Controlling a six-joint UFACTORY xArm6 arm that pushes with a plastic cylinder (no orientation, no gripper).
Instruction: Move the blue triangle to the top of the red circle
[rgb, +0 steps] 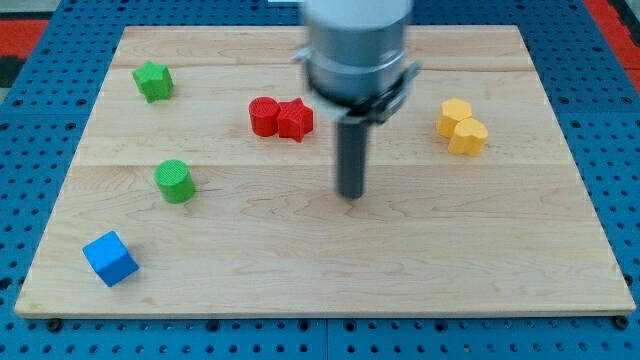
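Pale wood counter (520, 250) carries everything. My end effector is a bare rod with nothing to open and nothing held; my tip (351, 196) rests mid-frame, touching no block. The red circle (263, 116) sits upper centre, touching a red star (295, 120). The only blue block (110, 258), cube-like, lies lower left, well apart. The push is not yet begun.

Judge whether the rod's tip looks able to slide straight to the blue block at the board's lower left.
Probably yes: my tip sits mid-board, and bare wood lies between it and the blue block. The green cylinder block stands above that line.
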